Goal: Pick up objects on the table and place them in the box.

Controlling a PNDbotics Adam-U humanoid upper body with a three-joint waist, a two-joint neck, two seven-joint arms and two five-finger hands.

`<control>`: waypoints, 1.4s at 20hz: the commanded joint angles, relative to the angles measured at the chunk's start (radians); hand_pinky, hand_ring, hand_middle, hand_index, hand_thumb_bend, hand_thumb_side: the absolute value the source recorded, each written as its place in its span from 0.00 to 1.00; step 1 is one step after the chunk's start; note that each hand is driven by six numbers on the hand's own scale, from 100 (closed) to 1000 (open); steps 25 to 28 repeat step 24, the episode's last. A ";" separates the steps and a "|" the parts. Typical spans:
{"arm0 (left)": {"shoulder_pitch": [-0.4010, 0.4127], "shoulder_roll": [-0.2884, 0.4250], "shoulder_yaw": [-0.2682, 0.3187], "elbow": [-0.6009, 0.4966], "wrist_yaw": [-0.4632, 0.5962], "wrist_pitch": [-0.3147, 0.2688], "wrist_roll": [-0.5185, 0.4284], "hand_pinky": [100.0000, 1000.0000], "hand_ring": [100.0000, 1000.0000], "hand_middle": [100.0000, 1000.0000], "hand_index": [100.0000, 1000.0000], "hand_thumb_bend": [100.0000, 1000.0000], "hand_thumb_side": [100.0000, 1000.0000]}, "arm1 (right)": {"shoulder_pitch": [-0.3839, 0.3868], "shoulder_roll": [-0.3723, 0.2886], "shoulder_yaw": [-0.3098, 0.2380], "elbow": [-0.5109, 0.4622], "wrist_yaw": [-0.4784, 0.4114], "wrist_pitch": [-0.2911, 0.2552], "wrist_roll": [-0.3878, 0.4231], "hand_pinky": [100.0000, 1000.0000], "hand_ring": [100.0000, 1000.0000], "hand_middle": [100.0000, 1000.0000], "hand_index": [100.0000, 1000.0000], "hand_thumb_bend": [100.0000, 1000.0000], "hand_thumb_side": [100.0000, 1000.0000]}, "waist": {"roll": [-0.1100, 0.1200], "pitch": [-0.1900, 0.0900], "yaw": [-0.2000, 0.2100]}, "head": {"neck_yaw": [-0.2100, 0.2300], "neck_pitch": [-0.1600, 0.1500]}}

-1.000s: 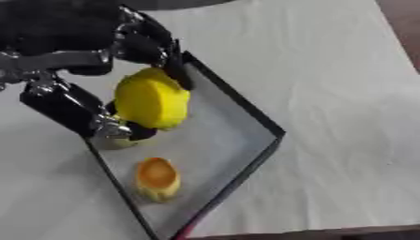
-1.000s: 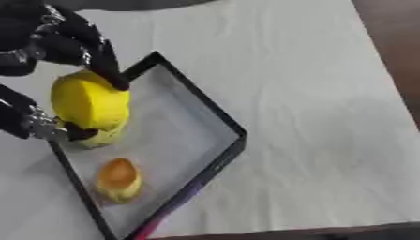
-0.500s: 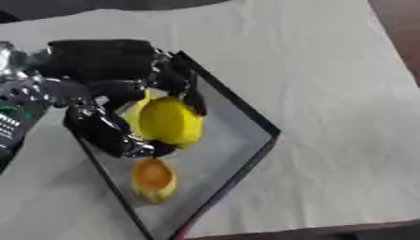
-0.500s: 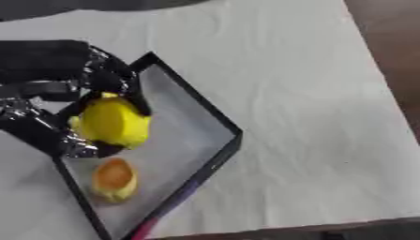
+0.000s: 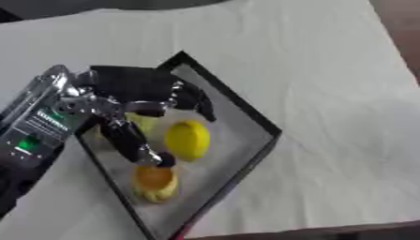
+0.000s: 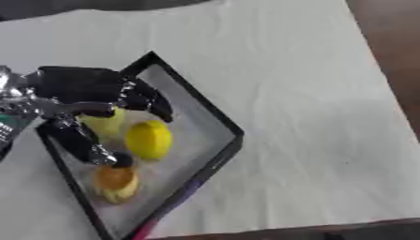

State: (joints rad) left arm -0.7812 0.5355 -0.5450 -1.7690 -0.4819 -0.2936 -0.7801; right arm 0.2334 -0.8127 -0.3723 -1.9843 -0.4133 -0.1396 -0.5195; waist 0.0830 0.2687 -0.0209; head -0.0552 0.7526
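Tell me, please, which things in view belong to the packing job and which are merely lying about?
Job:
- box
- yellow round object in the box
- orange-topped object in the box
- pale yellow object under the hand
- left hand, open over the box

Lying about:
- white tablecloth

The left hand (image 5: 139,101) is black, with thick dark fingers (image 5: 131,143) and a silver joint. Behind it, the forearm (image 5: 37,126) is a silver block with dark panel and small green markings.

Matt white cloth covers the table (image 5: 311,70); the box (image 5: 261,123) has a dark, smooth rim; the left hand (image 5: 139,101) looks matt black with silver metal.
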 commanded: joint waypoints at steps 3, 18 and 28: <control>-0.005 0.012 0.031 -0.007 -0.048 -0.017 0.037 0.94 0.88 0.84 0.92 0.65 0.65 | -0.002 -0.013 -0.004 -0.016 0.009 0.005 0.002 0.95 1.00 0.62 0.76 0.00 0.50 | -0.024 -0.012 0.000 | 0.004 -0.010; 0.246 0.144 0.509 -0.230 0.623 0.232 0.622 0.85 0.77 0.69 0.90 0.00 0.63 | 0.002 0.026 -0.036 -0.016 0.046 -0.052 -0.015 0.95 1.00 0.63 0.76 0.00 0.49 | -0.031 -0.011 0.034 | -0.044 -0.050; 0.450 0.152 0.715 -0.231 0.923 0.230 0.928 0.85 0.76 0.68 0.90 0.00 0.67 | -0.012 0.088 -0.041 -0.016 0.109 -0.077 -0.036 0.94 1.00 0.63 0.76 0.00 0.49 | -0.043 -0.003 0.051 | -0.053 -0.057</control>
